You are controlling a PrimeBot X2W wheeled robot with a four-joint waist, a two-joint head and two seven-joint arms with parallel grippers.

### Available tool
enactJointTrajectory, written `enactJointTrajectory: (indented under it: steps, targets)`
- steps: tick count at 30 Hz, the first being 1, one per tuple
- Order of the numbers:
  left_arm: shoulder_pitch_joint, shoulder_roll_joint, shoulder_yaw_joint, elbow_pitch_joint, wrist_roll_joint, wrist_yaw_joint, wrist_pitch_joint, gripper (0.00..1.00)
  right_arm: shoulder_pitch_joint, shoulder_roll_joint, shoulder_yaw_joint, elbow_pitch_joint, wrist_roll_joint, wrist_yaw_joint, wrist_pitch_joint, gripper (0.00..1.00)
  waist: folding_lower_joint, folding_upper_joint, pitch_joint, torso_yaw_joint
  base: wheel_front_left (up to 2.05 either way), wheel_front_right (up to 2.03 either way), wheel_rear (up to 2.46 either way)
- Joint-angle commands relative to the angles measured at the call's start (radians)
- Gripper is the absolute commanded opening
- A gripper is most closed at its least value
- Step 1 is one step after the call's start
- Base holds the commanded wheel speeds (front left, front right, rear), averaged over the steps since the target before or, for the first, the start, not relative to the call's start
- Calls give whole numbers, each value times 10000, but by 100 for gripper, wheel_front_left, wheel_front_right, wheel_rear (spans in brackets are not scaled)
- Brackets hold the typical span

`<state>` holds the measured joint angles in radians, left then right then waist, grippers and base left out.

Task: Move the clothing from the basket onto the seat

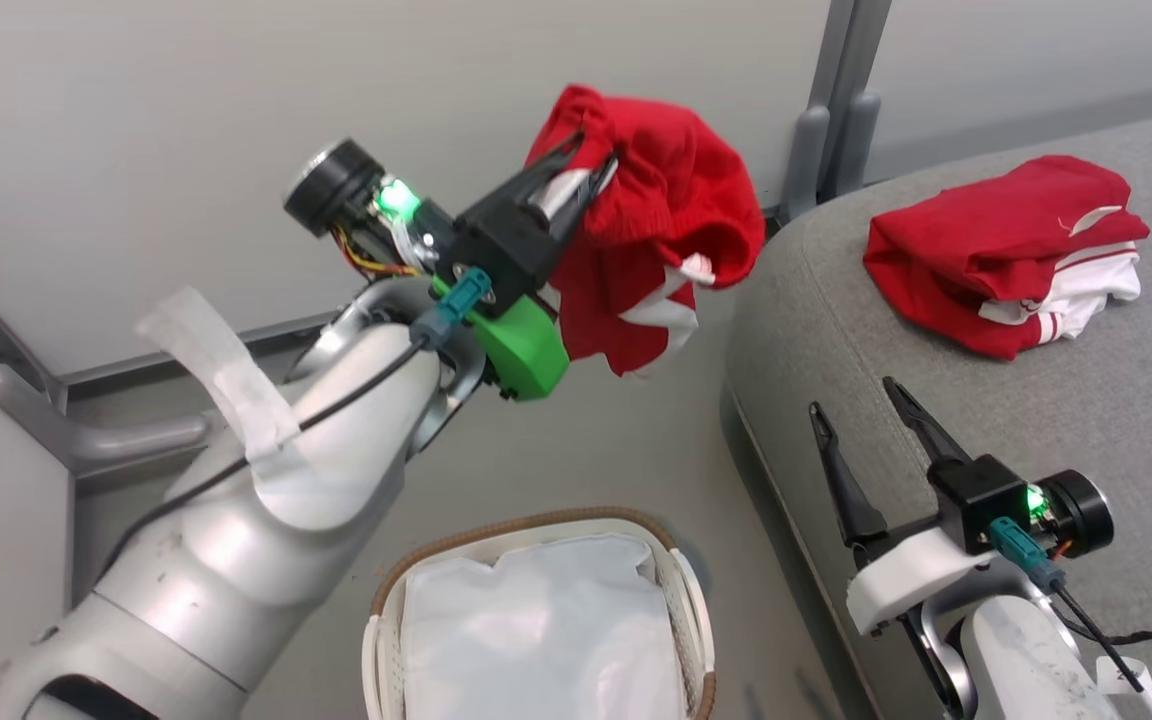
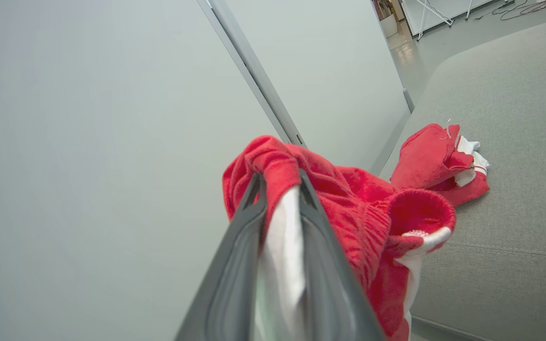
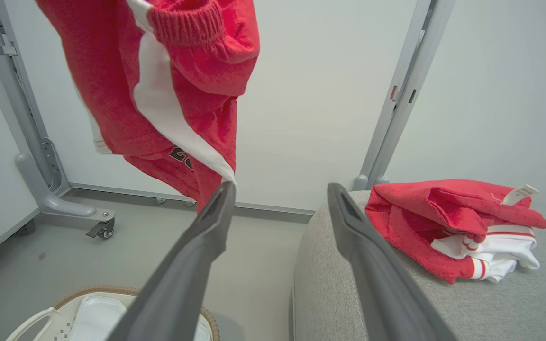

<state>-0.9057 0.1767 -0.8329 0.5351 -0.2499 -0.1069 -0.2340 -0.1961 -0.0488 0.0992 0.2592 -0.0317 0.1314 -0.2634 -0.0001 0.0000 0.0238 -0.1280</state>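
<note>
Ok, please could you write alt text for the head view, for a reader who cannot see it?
The left claw holds a red garment up in the air, beside the grey seat. A second red and white garment lies on the seat, near the open right claw. Below, the basket has a white lining in it.

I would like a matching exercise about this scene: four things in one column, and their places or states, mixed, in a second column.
Column one
1. jersey
2. striped-cuff garment
3. basket
4. right gripper

Column two
A. lying on the seat
B. fingers open, holding nothing
C. holds a white lining
D. hanging from the left gripper

Pairs: 1-D, 2-A, 3-C, 4-B
</note>
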Motion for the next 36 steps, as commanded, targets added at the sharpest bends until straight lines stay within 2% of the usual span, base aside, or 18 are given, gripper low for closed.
enactJointTrajectory:
  steps: [1, 11, 19, 30, 36]
  targets:
    - [-209, 112, 63, -87, -108, -51, 66, 0, -118, -31, 70, -29, -39, -14, -20, 100, 1, 0, -240, 105, 0, 0, 0]
    - [-654, 190, -33, -824, -446, -129, 541, 0, -998, -30, 759, 241, -492, -14, -20, 100, 1, 0, -313, 401, 0, 0, 0]
    - [-674, 26, -362, -1518, -900, -192, 789, 0, -1816, -34, 795, 1635, -1340, -14, -20, 100, 1, 0, -395, 937, 0, 0, 0]
    - [-545, 18, -796, -2824, -1559, -222, 1196, 0, -2680, -30, 166, 3638, -2167, -14, -20, 100, 1, 0, -478, 1563, 0, 0, 0]
    - [-273, 97, -944, -3326, -1889, -231, 1375, 0, -3131, -27, 335, 3888, -1953, -14, -20, 100, 1, 0, -449, 1677, 0, 0, 0]
